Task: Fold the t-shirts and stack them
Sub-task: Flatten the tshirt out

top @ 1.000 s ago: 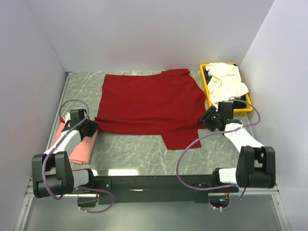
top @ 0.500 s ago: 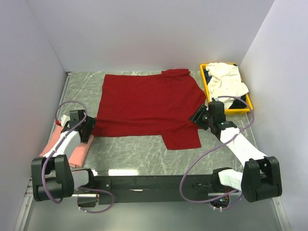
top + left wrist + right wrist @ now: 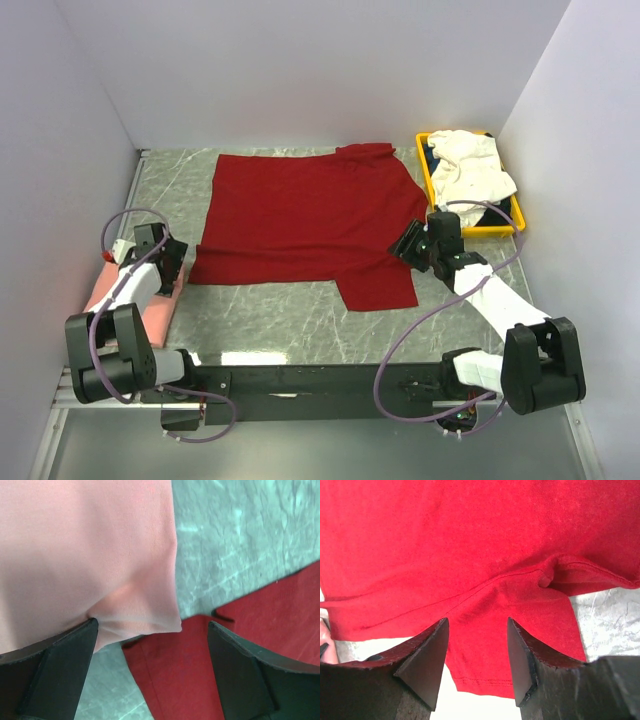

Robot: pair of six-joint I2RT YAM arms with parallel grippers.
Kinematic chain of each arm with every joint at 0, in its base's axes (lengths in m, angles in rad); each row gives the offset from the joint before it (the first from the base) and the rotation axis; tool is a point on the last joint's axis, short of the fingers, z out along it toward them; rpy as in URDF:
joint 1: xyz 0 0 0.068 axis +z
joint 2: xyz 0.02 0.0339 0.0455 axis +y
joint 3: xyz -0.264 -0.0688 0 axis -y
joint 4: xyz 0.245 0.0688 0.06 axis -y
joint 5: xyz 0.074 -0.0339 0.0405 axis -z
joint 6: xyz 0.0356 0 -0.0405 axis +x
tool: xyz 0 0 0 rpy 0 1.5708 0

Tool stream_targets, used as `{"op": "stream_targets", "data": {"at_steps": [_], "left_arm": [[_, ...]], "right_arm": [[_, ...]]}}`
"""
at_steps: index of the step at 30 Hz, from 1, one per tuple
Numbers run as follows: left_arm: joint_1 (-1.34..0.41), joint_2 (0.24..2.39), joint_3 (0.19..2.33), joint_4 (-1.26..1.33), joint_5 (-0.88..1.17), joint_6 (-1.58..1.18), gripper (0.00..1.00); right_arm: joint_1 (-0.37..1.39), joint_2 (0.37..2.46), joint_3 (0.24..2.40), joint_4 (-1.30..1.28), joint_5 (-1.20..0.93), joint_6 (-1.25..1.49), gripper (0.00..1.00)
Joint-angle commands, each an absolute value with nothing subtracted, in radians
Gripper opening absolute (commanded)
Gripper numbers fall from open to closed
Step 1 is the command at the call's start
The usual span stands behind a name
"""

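Observation:
A large dark red t-shirt [image 3: 310, 215] lies spread flat mid-table. A folded salmon-pink t-shirt [image 3: 152, 308] rests by the left edge, partly under my left arm. My left gripper [image 3: 172, 262] is open just past the pink shirt's corner. In the left wrist view one finger [image 3: 75, 645] touches the pink cloth [image 3: 85, 555], and the gap [image 3: 152, 626] hangs over the red hem [image 3: 190, 675]. My right gripper [image 3: 408, 245] stands open and empty over the red shirt's right sleeve [image 3: 520, 650], jaws [image 3: 477, 625] astride it. A white t-shirt [image 3: 472, 168] lies crumpled in the bin.
A yellow plastic bin [image 3: 428, 180] sits at the back right corner against the wall. White walls close in the left, back and right sides. Grey marbled tabletop [image 3: 280, 310] shows in front of the red shirt.
My left gripper has opened and let go of the pink shirt, which now lies further left. My right arm has moved left over the red sleeve.

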State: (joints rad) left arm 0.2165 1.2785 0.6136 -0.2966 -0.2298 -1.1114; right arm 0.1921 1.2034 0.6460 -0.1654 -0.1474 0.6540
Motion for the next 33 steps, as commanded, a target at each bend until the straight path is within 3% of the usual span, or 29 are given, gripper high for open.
{"op": "stream_targets", "data": {"at_steps": [1, 10, 19, 22, 33], "left_arm": [[0.238, 1.295, 0.650, -0.311, -0.264, -1.080, 0.97], [0.195, 1.200, 0.670, -0.343, -0.205, -1.061, 0.83], [-0.075, 1.198, 0.716, -0.569, -0.458, -1.285, 0.64], [-0.086, 1.256, 0.712, -0.595, -0.480, -1.357, 0.59], [-0.087, 1.396, 0.707, -0.514, -0.471, -1.394, 0.53]], "right_arm": [[0.198, 1.184, 0.632, -0.135, -0.137, 0.643, 0.57], [0.198, 1.080, 0.624, -0.242, -0.084, 0.641, 0.57], [0.186, 0.993, 0.618, -0.342, -0.032, 0.652, 0.57], [0.186, 0.986, 0.603, -0.347, -0.021, 0.649, 0.57], [0.132, 1.028, 0.569, -0.371, -0.008, 0.627, 0.57]]}}
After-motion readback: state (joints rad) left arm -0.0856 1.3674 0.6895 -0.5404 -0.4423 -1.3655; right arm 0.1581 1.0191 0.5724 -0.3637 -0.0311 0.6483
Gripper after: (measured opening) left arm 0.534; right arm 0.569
